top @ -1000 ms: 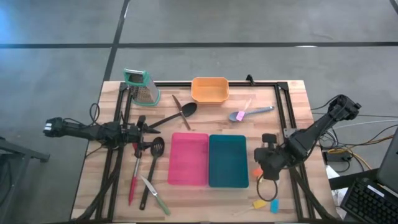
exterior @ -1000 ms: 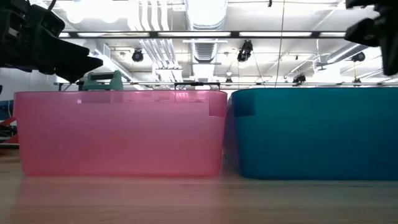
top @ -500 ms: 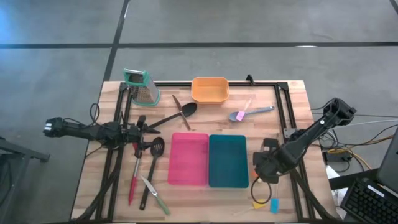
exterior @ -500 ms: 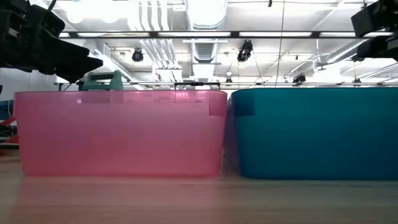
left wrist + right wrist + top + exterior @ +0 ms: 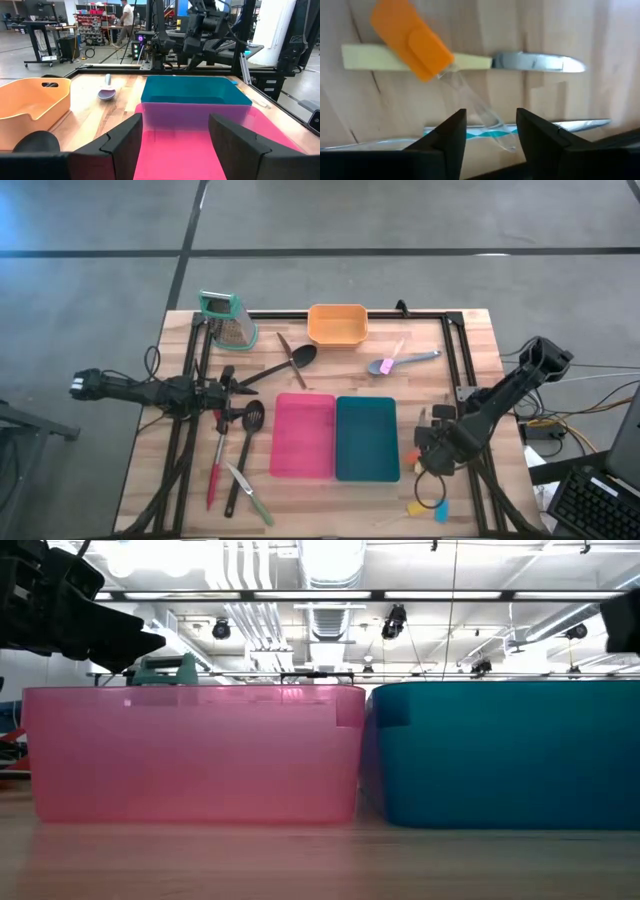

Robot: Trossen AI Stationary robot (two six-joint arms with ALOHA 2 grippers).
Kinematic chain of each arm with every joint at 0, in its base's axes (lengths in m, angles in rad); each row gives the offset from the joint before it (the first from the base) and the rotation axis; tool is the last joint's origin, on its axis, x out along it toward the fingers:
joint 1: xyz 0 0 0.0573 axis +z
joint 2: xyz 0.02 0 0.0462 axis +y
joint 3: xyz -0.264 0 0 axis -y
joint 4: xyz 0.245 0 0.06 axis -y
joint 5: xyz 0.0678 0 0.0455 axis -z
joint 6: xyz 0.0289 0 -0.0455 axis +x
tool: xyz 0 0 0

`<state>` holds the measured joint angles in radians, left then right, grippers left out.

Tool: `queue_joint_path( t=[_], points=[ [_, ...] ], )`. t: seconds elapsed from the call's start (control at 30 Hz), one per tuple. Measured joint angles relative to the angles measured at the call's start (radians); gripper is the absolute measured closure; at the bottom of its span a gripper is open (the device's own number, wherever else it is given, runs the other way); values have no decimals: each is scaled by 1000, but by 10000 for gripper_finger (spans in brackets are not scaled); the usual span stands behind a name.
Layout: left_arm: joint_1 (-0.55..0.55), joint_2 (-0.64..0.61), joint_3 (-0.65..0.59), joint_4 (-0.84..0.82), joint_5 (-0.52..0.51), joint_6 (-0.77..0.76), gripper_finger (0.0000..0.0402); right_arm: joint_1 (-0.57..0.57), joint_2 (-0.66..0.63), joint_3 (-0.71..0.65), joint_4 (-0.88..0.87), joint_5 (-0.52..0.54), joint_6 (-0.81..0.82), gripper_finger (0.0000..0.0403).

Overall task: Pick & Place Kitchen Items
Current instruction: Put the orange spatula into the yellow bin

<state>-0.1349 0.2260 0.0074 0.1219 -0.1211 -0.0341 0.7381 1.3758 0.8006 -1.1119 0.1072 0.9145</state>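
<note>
A: Starting at our left, the left gripper (image 5: 228, 388) hangs over the wooden slat table (image 5: 150, 460) with its fingers spread and nothing between them. Below it we see a slim red-handled spoon (image 5: 216, 460), a black slotted spatula (image 5: 245, 452) and a thin green-handled knife (image 5: 250, 492) lying flat on the boards.

B: Further back stands the metal grater (image 5: 228, 320) with its teal top, and a black spoon (image 5: 288, 362) crossing a brown-handled knife (image 5: 289, 360). In the middle we have a glossy pink bin (image 5: 304, 436) touching a teal bin (image 5: 367, 438), both rectangular plastic, and a rounded orange bin (image 5: 337, 325) behind them.

A: Beside that orange bin lies the lilac spoon (image 5: 395, 362) with its grey handle.

B: On our right, the right gripper (image 5: 487, 131) sits low just beside the teal bin, fingers parted around nothing. Under it we see a small spatula (image 5: 425, 52) with a soft orange blade and clear handle, tilted across a pale-handled knife (image 5: 470, 61) with a shiny steel blade.

A: Near the front edge lie small yellow (image 5: 416, 507) and blue (image 5: 441, 511) pieces.
</note>
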Motion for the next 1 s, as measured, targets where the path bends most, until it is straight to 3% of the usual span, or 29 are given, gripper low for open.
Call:
queue_joint_path(
  t=[0.23, 0.57, 0.83, 1.0],
  points=[
    [0, 0, 0, 0, 0, 0, 170, 17, 0, -60, 113, -12, -7, 223],
    [0, 0, 0, 0, 0, 0, 170, 17, 0, -147, 261, -10, -23, 254],
    [0, 0, 0, 0, 0, 0, 170, 17, -3, -212, 336, -11, -24, 293],
    [0, 0, 0, 0, 0, 0, 170, 16, -13, -212, 341, -31, -24, 349]
  ],
)
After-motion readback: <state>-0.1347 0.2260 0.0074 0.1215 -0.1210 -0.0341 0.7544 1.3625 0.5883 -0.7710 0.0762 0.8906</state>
